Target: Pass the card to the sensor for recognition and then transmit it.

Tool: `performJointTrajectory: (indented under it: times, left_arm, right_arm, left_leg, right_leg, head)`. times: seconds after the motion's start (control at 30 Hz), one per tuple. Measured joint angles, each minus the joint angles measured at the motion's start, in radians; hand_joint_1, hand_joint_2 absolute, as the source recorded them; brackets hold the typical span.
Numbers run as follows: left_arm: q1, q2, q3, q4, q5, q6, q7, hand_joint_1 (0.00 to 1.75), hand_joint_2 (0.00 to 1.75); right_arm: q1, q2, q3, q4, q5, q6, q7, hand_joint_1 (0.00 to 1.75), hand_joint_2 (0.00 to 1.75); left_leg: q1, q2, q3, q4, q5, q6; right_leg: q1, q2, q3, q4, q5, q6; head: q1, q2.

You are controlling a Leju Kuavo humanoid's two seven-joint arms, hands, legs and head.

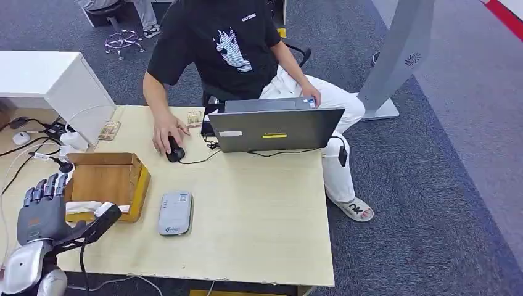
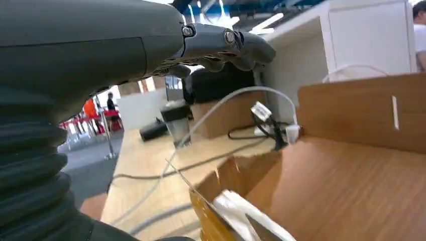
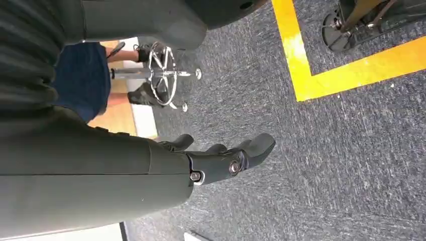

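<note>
Head view shows the left hand (image 1: 42,209) with its fingers (image 1: 44,186) spread apart and upright, thumb reaching toward the cardboard box (image 1: 108,180), and nothing held. The hand hovers just beside the box's near corner, at the table (image 1: 259,222) edge. Some crumpled white material (image 1: 92,206) lies inside the box along the box's near rim, close to the thumb tip; in the left wrist view it shows as pale folds (image 2: 251,216) at the box's open edge. The grey sensor (image 1: 175,213) lies flat on the table just beside the box, on the side away from the hand. Beyond the box a person's hand (image 1: 166,129) rests on a mouse (image 1: 175,150) near a laptop (image 1: 274,126).

The right hand (image 3: 221,158) hangs over carpet, fingers loosely apart, holding nothing.

The step in hand looks like the reach for the card, not yet gripped. Next, the thumb and fingers must close on the card's edge, lift it, then carry it over the sensor.
</note>
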Motion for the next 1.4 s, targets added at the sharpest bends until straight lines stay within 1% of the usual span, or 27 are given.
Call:
performJointTrajectory:
  times: [0.13, 0.23, 0.43, 0.5, 0.73, 0.83, 0.93, 1.0, 1.07, 1.13, 1.17, 1.3, 1.4]
  left_arm:
    - [-0.042, 0.01, 0.0, 0.081, 0.131, -0.048, -0.084, 0.0, 1.75]
    - [-0.065, 0.016, -0.001, 0.128, 0.206, -0.082, -0.125, 0.0, 1.75]
    - [-0.088, 0.017, -0.002, 0.175, 0.22, -0.089, -0.128, 0.0, 1.75]
    - [-0.091, 0.017, -0.003, 0.183, 0.229, -0.093, -0.139, 0.0, 1.75]
    - [-0.109, 0.018, -0.038, 0.202, 0.274, -0.094, -0.141, 0.0, 1.75]
    - [-0.109, 0.02, -0.046, 0.206, 0.31, -0.094, -0.161, 0.0, 1.75]
    - [-0.108, 0.029, -0.061, 0.206, 0.321, -0.093, -0.173, 0.0, 1.75]
    - [-0.105, 0.032, -0.069, 0.204, 0.334, -0.09, -0.182, 0.0, 1.75]
    - [-0.097, 0.033, -0.08, 0.187, 0.38, -0.097, -0.214, 0.0, 1.75]
    - [-0.075, 0.039, -0.095, 0.146, 0.437, -0.113, -0.254, 0.0, 1.75]
    - [-0.063, 0.042, -0.102, 0.122, 0.445, -0.117, -0.264, 0.0, 1.75]
    - [-0.023, 0.066, -0.143, 0.019, 0.449, -0.128, -0.271, 0.0, 1.75]
    - [-0.012, 0.083, -0.164, -0.026, 0.449, -0.134, -0.253, 0.0, 1.75]
  right_arm:
    - [0.0, -0.002, -0.001, -0.001, 0.016, 0.009, 0.0, 0.0, 1.75]
    - [-0.001, -0.003, -0.003, -0.002, 0.023, 0.017, -0.003, 0.0, 1.75]
    - [-0.002, -0.006, -0.005, -0.002, 0.029, 0.017, -0.004, 0.0, 1.75]
    - [-0.002, -0.006, -0.006, -0.002, 0.031, 0.017, -0.005, 0.0, 1.75]
    - [-0.003, -0.007, -0.01, -0.002, 0.043, 0.018, -0.007, 0.0, 1.75]
    - [-0.002, -0.008, -0.013, -0.002, 0.05, 0.018, -0.009, 0.0, 1.75]
    - [-0.002, -0.009, -0.015, -0.002, 0.053, 0.02, -0.016, 0.0, 1.75]
    - [-0.002, -0.01, -0.016, -0.002, 0.054, 0.024, -0.017, 0.0, 1.75]
    - [-0.002, -0.01, -0.019, -0.002, 0.056, 0.025, -0.019, 0.0, 1.75]
    - [-0.002, -0.01, -0.027, -0.002, 0.055, 0.024, -0.02, 0.0, 1.75]
    - [-0.002, -0.01, -0.031, -0.002, 0.055, 0.023, -0.02, 0.0, 1.75]
    - [-0.001, -0.01, -0.042, -0.002, 0.053, 0.019, -0.02, 0.0, 1.75]
    - [-0.001, -0.01, -0.05, -0.002, 0.053, 0.021, -0.02, 0.0, 1.75]
  left_leg:
    - [0.0, 0.0, 0.0, 0.0, 0.0, 0.0]
    - [0.0, 0.0, 0.0, 0.0, 0.0, 0.0]
    - [0.0, 0.0, 0.0, 0.0, 0.0, 0.0]
    - [0.0, 0.0, 0.0, 0.0, 0.0, 0.0]
    - [0.0, 0.0, 0.0, 0.0, 0.0, 0.0]
    - [0.0, 0.001, 0.0, 0.0, 0.0, 0.0]
    - [0.0, 0.0, 0.0, 0.0, 0.0, 0.0]
    - [0.0, 0.001, 0.0, 0.0, 0.0, 0.0]
    - [0.0, 0.0, 0.0, 0.0, 0.0, 0.0]
    - [0.0, 0.001, 0.0, 0.0, 0.0, 0.0]
    - [0.0, 0.001, 0.0, 0.0, 0.0, 0.0]
    - [0.0, 0.001, 0.0, 0.0, 0.0, 0.0]
    - [0.0, 0.001, 0.0, 0.0, 0.0, 0.0]
  right_leg:
    - [0.0, 0.0, 0.0, 0.0, 0.0, 0.0]
    - [0.0, 0.001, 0.0, 0.0, 0.0, 0.0]
    - [0.0, 0.001, 0.0, 0.0, 0.0, 0.0]
    - [0.0, 0.001, 0.0, 0.0, 0.0, 0.0]
    - [0.0, 0.001, 0.0, 0.0, 0.0, 0.0]
    - [0.0, 0.001, -0.001, 0.0, 0.0, 0.0]
    - [0.0, 0.001, 0.0, 0.0, 0.0, 0.0]
    - [0.0, 0.001, -0.001, 0.0, 0.0, 0.0]
    - [0.0, 0.001, -0.001, 0.0, 0.0, 0.0]
    - [0.0, 0.001, -0.001, 0.0, 0.0, 0.0]
    - [0.0, 0.002, -0.001, 0.0, 0.0, 0.0]
    - [0.0, 0.001, -0.001, 0.0, 0.0, 0.0]
    - [0.0, 0.001, -0.001, 0.0, 0.0, 0.0]
  head:
    - [0.0, 0.0]
    - [0.0, 0.0]
    - [0.0, 0.0]
    - [0.0, 0.0]
    - [0.0, 0.0]
    - [0.0, 0.0]
    - [0.0, 0.0]
    - [0.0, 0.0]
    - [0.0, 0.0]
    - [0.0, 0.0]
    - [0.0, 0.0]
    - [0.0, 0.0]
    - [0.0, 0.0]
